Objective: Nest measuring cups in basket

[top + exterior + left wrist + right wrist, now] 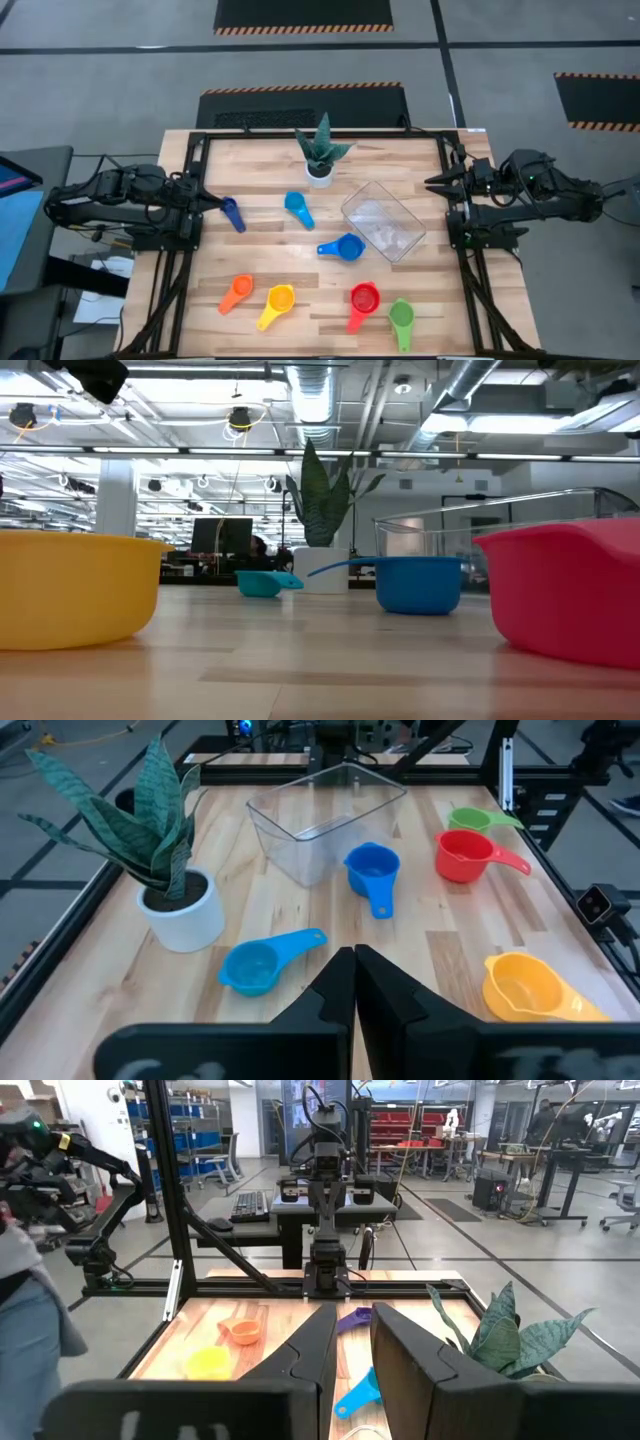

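Observation:
Seven measuring cups lie apart on the wooden table: dark blue (pixel 232 214), light blue (pixel 298 209), blue (pixel 343 247), orange (pixel 237 292), yellow (pixel 277 305), red (pixel 363 300) and green (pixel 401 320). The clear basket (pixel 383 220) stands right of centre with nothing in it. My left gripper (pixel 217 203) hovers at the table's left edge, shut (pixel 354 970), its tip just beside the dark blue cup. My right gripper (pixel 435 182) waits at the right edge, slightly open (pixel 352 1342), close to the basket's far right corner.
A white pot with a spiky green plant (pixel 321 158) stands at the far middle of the table, next to the light blue cup and the basket. Black frame rails (pixel 190 250) run along both side edges. Bare wood lies in the table's far left and far right corners.

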